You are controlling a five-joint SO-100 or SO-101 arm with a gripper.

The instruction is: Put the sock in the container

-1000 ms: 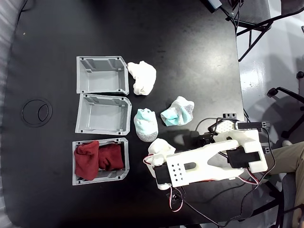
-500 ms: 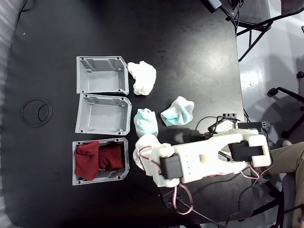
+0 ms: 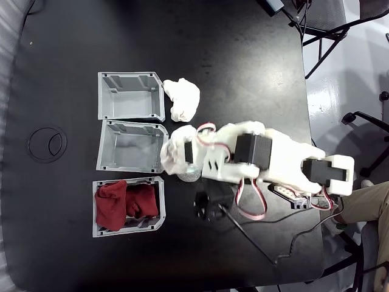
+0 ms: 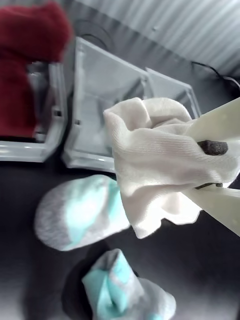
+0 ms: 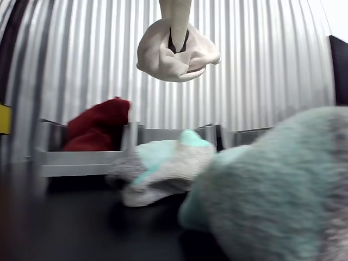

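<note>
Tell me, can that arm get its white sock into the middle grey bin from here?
Probably yes. The gripper holds the sock aloft by the empty middle bin's open top; nothing blocks it.

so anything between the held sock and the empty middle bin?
Nothing visible. The gripper holds the white sock lifted above the table, right at the open edge of the middle grey bin, which is empty. A mint-green and grey sock lies on the table below the path, not in it.
</note>
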